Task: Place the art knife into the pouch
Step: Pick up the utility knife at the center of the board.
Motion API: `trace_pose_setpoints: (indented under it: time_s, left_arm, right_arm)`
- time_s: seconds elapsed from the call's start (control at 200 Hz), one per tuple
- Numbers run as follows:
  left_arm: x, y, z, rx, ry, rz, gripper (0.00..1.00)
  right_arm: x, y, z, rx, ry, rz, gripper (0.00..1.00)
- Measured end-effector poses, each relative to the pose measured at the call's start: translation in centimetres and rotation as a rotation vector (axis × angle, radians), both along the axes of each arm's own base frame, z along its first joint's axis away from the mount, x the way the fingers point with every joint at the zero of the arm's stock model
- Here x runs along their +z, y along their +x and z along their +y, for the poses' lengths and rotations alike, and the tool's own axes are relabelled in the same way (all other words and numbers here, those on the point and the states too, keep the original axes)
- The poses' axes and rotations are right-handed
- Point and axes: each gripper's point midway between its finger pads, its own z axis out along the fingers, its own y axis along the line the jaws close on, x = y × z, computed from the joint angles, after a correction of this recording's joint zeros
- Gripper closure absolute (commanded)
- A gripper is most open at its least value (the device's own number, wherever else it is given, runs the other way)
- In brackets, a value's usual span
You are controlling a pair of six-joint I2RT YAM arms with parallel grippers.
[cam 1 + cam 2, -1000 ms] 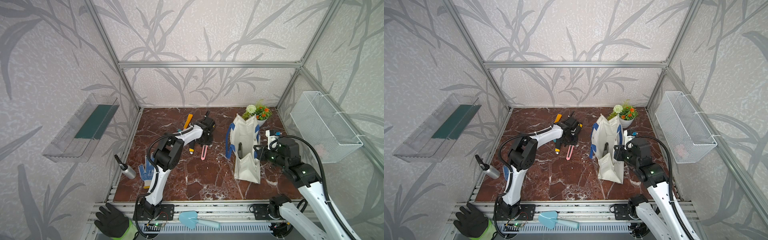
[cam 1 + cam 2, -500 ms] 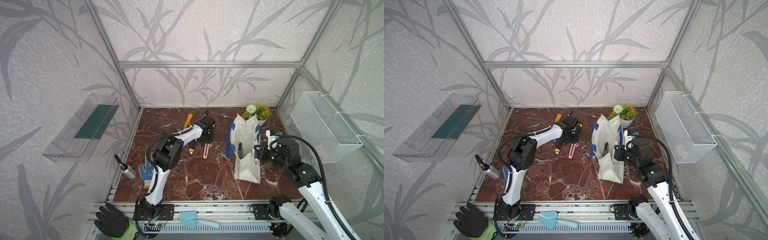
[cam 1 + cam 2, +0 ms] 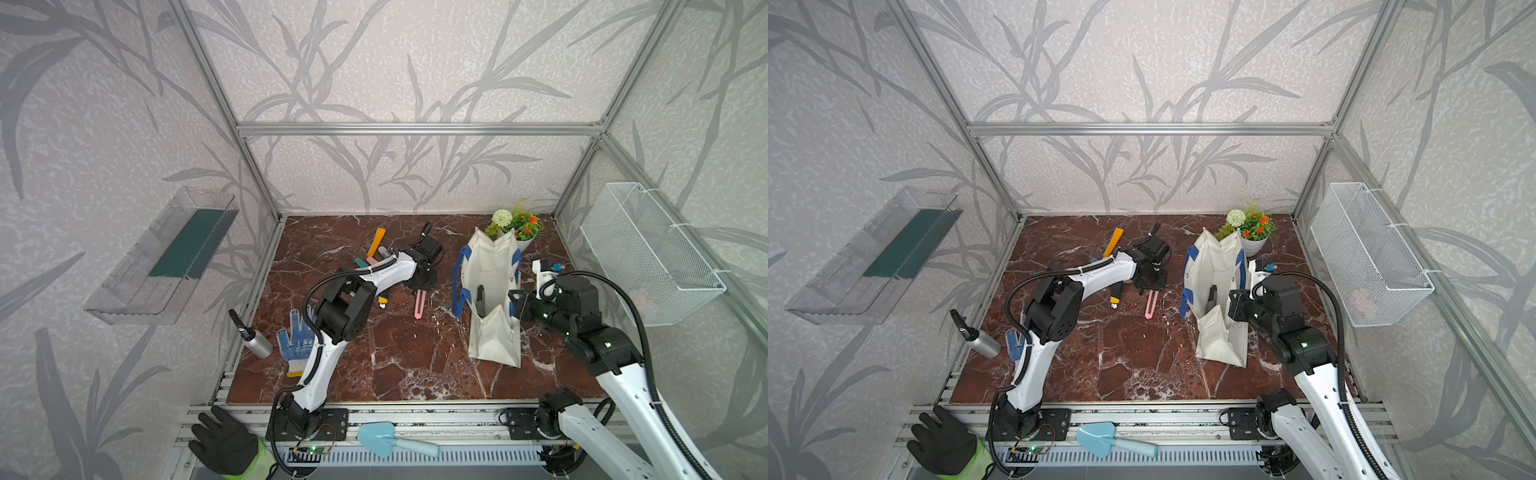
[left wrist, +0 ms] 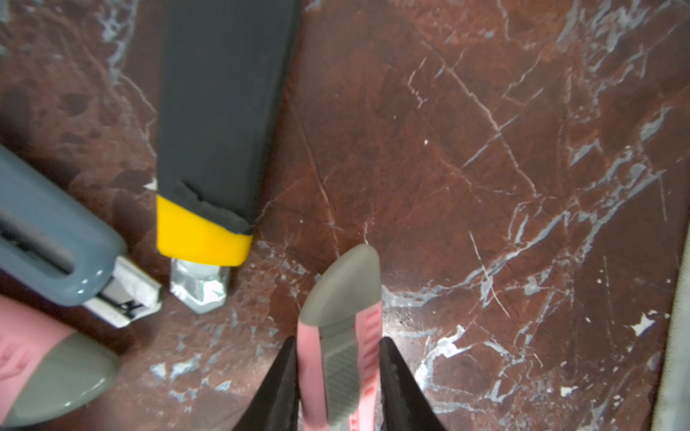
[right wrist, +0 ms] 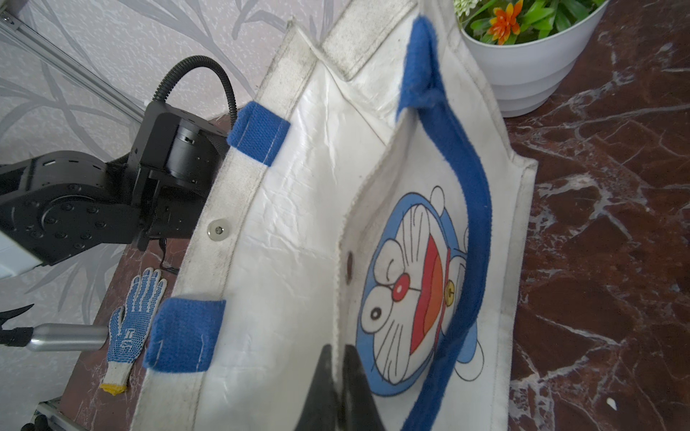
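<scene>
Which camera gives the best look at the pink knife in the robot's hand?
The left wrist view: the pink art knife sits close up, clamped in the left hand. Both top views show it only as a small pink strip. The right wrist view misses it, showing the pouch.

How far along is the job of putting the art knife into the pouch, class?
Done: the right gripper pinches the rim of the pouch, holding its mouth open. In hand: the left gripper is closed on the pink art knife, close to the yellow-and-black knife. Left: carry the art knife across and release it inside the pouch.
</scene>
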Motion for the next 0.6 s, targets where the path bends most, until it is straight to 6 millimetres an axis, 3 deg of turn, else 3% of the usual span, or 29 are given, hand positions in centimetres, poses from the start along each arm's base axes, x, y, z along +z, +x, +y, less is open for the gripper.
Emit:
trace_pose_setpoints:
  time_s: [0.215,0.6]
  left_arm:
    - [0.0,0.1,-0.1,0.006,0.015,0.002,0.69]
    - [0.2,0.1,-2.1,-0.005,0.034,-0.035,0.74]
  right_arm:
    - [-0.1,0.0,0.0,0.001,-0.003,0.001,1.00]
    - [0.0,0.0,-0.1,0.003,-0.012,-0.007,1.00]
